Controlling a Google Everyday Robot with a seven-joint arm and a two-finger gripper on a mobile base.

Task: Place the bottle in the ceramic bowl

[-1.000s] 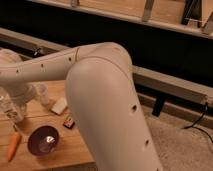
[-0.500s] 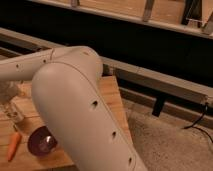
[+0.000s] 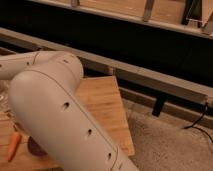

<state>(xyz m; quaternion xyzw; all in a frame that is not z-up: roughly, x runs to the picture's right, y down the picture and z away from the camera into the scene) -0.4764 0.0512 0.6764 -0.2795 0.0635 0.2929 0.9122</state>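
Not much can be made out here tbh. Most of the view is blocked by the big white arm (image 3: 60, 120), which is folded across the wooden bench (image 3: 102, 100). The pincer isn't seen at all. It's presumably tucked behind the arm toward the left edge, so whether it's open, closed or gripping something can't be told. Only part of the bottle is seen, at the left edge beside the arm.

Only a dark sliver of the ceramic bowl (image 3: 34, 146) is visible, peeking out under the arm near the front-left of the bench, with a carrot (image 3: 13, 146) lying just beside it.

On handling: a small clear plastic bottle is expected to be light and a bit squashy, with smooth sides that can slip or twist if it's pinched too gently. It's best taken across the middle of the body, on the label if possible, not at the cap. Not much squeeze should be needed.

The bowl is glossy and shallow, so a bottle that gets dropped could bounce or roll out. It should be lowered close in and laid on its side. The bowl is also breakable, so no knocks on the rim.
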